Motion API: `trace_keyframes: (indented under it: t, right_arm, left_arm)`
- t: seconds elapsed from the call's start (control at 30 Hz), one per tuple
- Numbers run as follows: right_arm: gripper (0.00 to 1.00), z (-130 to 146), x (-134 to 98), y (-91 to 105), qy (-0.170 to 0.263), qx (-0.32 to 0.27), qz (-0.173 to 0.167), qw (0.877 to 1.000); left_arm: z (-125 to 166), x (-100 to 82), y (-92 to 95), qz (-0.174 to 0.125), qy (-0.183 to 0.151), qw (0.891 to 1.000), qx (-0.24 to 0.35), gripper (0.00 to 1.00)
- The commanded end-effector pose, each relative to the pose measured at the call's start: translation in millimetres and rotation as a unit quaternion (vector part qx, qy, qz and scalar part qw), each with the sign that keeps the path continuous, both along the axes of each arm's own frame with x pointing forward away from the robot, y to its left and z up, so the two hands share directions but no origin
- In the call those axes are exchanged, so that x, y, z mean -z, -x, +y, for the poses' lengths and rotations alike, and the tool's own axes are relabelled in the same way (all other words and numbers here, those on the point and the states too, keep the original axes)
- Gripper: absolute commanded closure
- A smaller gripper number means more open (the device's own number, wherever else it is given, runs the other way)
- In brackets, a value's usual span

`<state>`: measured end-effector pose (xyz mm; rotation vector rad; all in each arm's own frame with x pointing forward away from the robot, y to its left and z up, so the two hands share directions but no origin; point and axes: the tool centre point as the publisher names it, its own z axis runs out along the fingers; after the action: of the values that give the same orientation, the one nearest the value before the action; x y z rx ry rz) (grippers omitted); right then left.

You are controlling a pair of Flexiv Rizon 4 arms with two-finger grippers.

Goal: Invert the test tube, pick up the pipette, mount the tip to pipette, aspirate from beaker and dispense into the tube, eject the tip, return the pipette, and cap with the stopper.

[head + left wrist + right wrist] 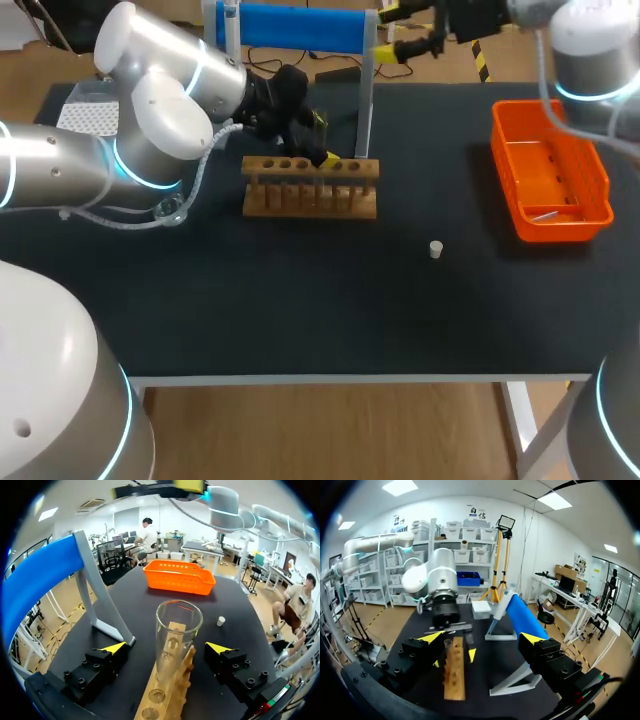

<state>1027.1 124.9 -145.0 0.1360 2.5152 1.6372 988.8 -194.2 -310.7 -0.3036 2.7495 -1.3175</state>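
Left gripper (pixel 166 647) stood with its yellow-tipped fingers spread wide on either side of the test tube (pixel 178 630), touching neither wall and holding nothing; the tube stood mouth upward in a hole of the wooden rack (pixel 170 700). Thin clear glass of this kind was judged light, stiff, slippery and fragile, so hold was best taken on the bare wall just below the rim, with gentle pressure. Right gripper (pixel 482 638) hung likewise spread and empty, well back from the rack, beside the blue stand (pixel 520 620).
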Motion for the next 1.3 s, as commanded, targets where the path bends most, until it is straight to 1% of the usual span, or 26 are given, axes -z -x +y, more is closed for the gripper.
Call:
trace_keyframes:
  t: [0.03,0.1,0.23,0.27,0.43,0.5,1.23,1.3]
  right_arm:
    - [0.0,-54,-17,55.6,0.014,0.001,-0.002,1.0]
    - [0.0,-66,-14,74.6,0.024,-0.01,-0.003,1.0]
    - [0.0,-80,-2,96.7,0.04,-0.016,-0.001,0.999]
    - [0.0,-84,3,100.5,0.037,-0.019,0.013,0.999]
    - [0.0,-95,34,117.0,0.058,-0.012,0.026,0.998]
    - [0.0,-97,52,126.1,0.076,-0.015,0.036,0.996]
    - [0.0,-97,52,126.1,0.076,-0.015,0.036,0.996]
    - [0.0,-101,60,133.4,0.072,-0.006,0.048,0.996]
  left_arm:
    - [0,1.2,0.0,-0.001,0.002,1.0,0.0,0.0]
    - [0,1.2,0.0,-0.001,0.002,1.0,0.0,0.0]
    - [0,1.2,0.0,-0.001,0.002,1.0,0.0,0.0]
    - [0,1.2,0.0,-0.001,0.002,1.0,0.0,0.0]
    - [0,1.2,0.0,-0.001,0.002,1.0,0.0,0.0]
    - [0,1.2,0.0,-0.001,0.002,1.0,0.0,0.0]
    - [0,1.2,0.0,-0.001,0.002,1.0,0.0,0.0]
    - [0,1.2,0.0,-0.001,0.002,1.0,0.0,0.0]
